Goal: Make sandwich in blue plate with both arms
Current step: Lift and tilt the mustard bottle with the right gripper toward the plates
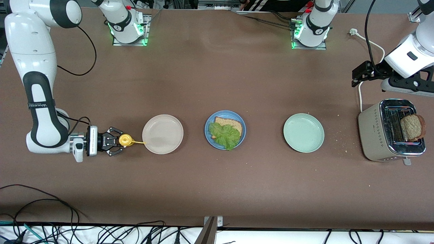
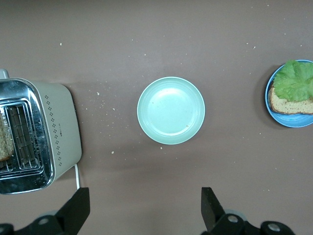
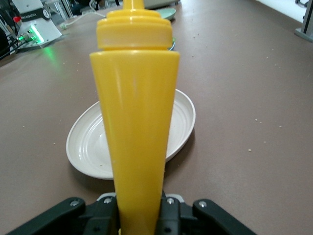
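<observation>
The blue plate (image 1: 207, 130) lies mid-table with one toast slice (image 1: 234, 124) on it and a green lettuce leaf (image 1: 224, 135) on the slice. The plate (image 2: 292, 120) also shows in the left wrist view. A second toast slice (image 1: 412, 127) stands up out of the toaster (image 1: 376, 135). My right gripper (image 1: 115, 140) is shut on a yellow squeeze bottle (image 1: 125, 139), held roughly upright and low, nozzle at the beige plate's rim; the bottle (image 3: 137, 112) fills the right wrist view. My left gripper (image 1: 364, 73) is open and empty, up over the table by the toaster; its fingers (image 2: 78, 208) are wide apart.
A beige plate (image 1: 162, 134) lies toward the right arm's end, a mint-green plate (image 1: 303, 133) between the blue plate and the toaster. The toaster's white cable (image 1: 368, 42) runs toward the left arm's base. Crumbs lie around the toaster. Cables hang along the table's front edge.
</observation>
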Robot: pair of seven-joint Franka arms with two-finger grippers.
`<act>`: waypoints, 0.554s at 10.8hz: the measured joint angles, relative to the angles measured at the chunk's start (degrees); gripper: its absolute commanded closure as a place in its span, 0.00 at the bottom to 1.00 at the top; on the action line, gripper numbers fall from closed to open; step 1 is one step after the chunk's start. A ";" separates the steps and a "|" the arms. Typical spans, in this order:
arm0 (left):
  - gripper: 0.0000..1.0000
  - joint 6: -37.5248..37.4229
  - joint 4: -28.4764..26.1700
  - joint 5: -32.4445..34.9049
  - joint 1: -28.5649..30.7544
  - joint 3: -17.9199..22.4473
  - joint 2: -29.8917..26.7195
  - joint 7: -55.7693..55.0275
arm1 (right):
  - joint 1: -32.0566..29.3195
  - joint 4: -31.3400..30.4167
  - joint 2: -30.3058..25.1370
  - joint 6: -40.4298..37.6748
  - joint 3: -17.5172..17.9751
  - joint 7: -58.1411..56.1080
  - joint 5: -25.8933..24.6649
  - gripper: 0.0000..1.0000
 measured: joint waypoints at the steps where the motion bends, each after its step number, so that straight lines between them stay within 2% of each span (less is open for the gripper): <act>1: 0.00 0.00 0.00 0.00 0.00 0.00 0.00 0.00 | 0.64 0.61 -1.06 0.46 0.01 2.94 -2.45 0.93; 6: 0.00 0.00 0.00 0.00 0.01 0.00 0.00 0.00 | 7.75 4.25 -5.00 6.21 0.05 22.73 -18.13 0.93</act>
